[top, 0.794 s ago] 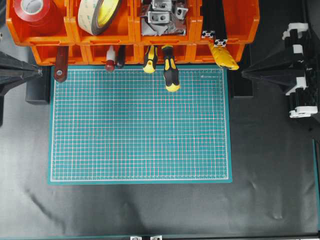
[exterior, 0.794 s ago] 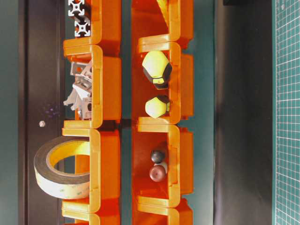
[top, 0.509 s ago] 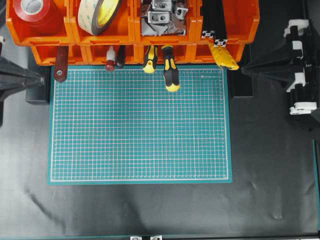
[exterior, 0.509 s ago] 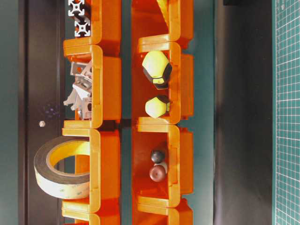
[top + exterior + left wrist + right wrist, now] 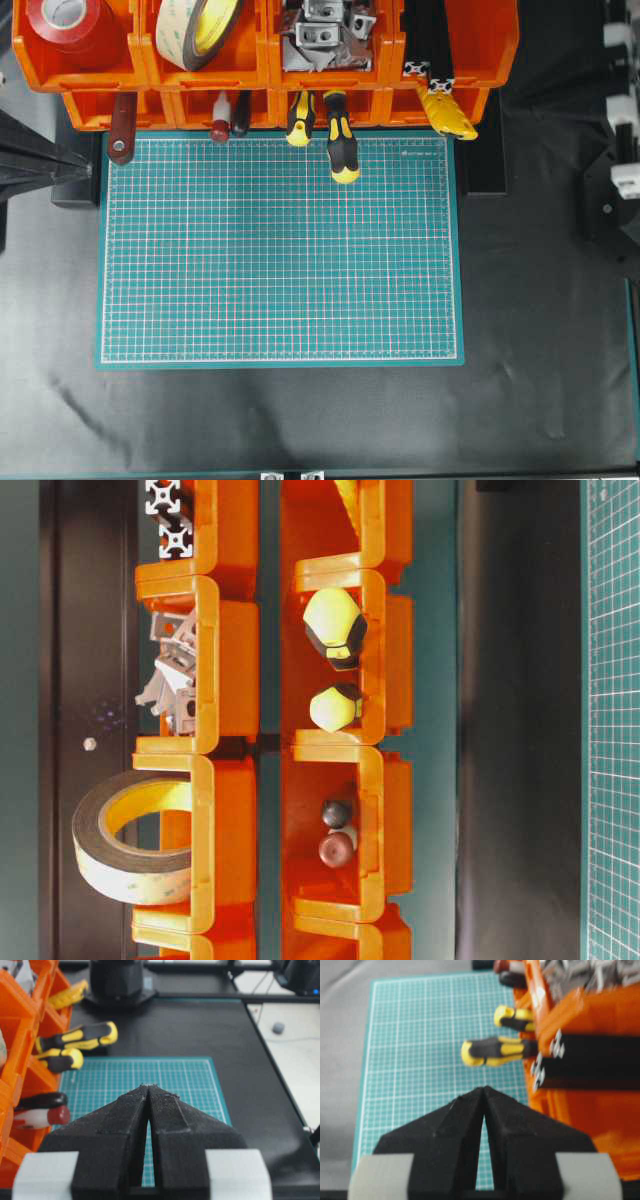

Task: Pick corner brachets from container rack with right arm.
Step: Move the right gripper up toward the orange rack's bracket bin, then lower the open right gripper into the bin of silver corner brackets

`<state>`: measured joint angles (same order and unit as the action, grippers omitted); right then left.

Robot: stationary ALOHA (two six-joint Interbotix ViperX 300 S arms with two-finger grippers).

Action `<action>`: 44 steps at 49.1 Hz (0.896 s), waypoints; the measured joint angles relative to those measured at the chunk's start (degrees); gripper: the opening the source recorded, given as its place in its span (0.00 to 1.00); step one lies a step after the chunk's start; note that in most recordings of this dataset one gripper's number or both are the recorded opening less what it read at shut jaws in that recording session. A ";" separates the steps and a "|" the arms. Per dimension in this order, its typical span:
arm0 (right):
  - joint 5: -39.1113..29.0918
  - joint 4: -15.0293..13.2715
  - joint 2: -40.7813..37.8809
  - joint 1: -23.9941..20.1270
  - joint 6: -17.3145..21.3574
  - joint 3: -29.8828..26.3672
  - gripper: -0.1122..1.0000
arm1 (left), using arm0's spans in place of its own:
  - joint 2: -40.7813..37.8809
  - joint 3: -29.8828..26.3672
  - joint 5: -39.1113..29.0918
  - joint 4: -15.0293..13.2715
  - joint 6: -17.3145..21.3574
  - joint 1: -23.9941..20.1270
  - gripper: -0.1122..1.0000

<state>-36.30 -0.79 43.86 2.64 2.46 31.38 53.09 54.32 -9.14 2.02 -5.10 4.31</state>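
Observation:
The corner brachets are a heap of small silver-grey pieces in an upper bin of the orange container rack, third bin from the left. They also show in the table-level view and, blurred, at the top right of the right wrist view. The right arm stands at the far right edge, apart from the rack. Its right gripper is shut and empty, beside the rack's end. The left gripper is shut and empty at the mat's left edge.
A green cutting mat lies in front of the rack. Yellow-black screwdrivers, a red-handled tool and a yellow handle stick out of the lower bins. Upper bins hold red tape, a tape roll and black slotted bars.
The right arm has swung away toward the right edge and up in the overhead view; its pointed fingers no longer show beside the mat. The left arm has barely moved.

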 measured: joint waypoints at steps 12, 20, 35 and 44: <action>-13.62 -5.10 -13.18 1.58 -0.26 -17.84 0.10 | -0.70 -0.88 -2.72 0.09 0.00 0.00 0.10; -19.86 -9.14 -21.09 2.37 -0.97 -28.30 0.10 | -0.79 -0.97 -2.90 0.00 -0.09 0.00 0.10; -27.42 -10.20 -31.82 5.98 -6.15 -36.65 0.55 | -0.79 -0.97 -2.99 0.00 -0.18 0.09 0.10; -26.28 -11.07 -34.45 5.98 -8.09 -37.00 0.86 | -1.23 -0.97 -2.99 0.09 -0.18 0.09 0.10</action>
<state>-62.58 -11.87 9.40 8.61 -5.63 -5.63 51.86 53.35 -12.13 2.11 -5.27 4.39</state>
